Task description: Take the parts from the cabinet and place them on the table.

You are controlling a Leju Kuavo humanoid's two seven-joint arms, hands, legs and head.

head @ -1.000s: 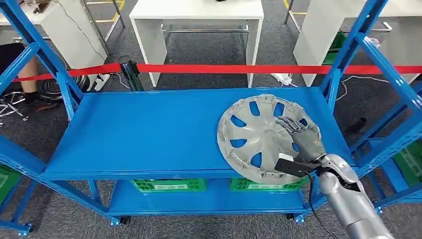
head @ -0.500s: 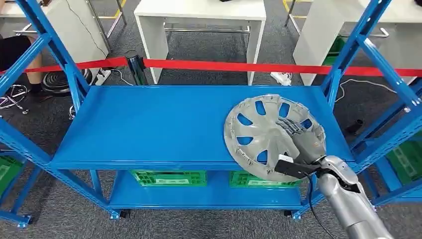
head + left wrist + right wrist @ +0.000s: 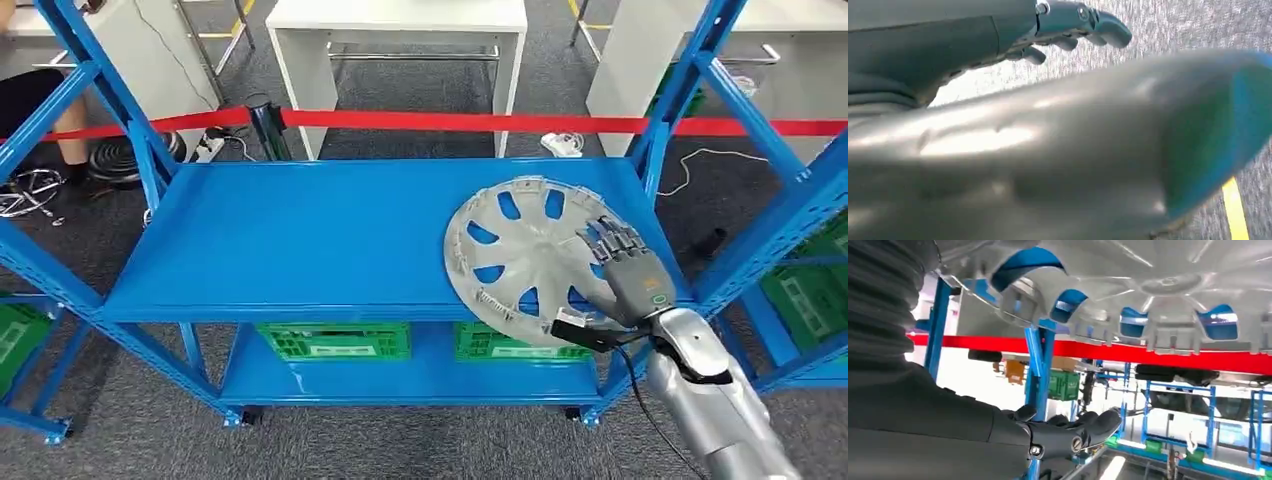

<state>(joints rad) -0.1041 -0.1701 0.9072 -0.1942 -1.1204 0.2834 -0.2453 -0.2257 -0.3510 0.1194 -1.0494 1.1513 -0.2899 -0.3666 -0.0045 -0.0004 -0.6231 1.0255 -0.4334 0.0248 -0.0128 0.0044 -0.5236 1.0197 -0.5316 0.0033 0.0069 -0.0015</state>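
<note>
- Hubcap (image 3: 530,255): round, silver-grey plastic, spoked with oval cut-outs, inner side up.
- Lies on the right of the blue shelf (image 3: 300,250), its near edge overhanging the front.

Hand (image 3: 1063,435) beside grey hubcap (image 3: 1148,285); red tape (image 3: 1148,352) beyond.

Head view looks down from high onto the blue shelf (image 3: 300,240); right wrist view, close, shares the wheel cover (image 3: 530,260)
</note>
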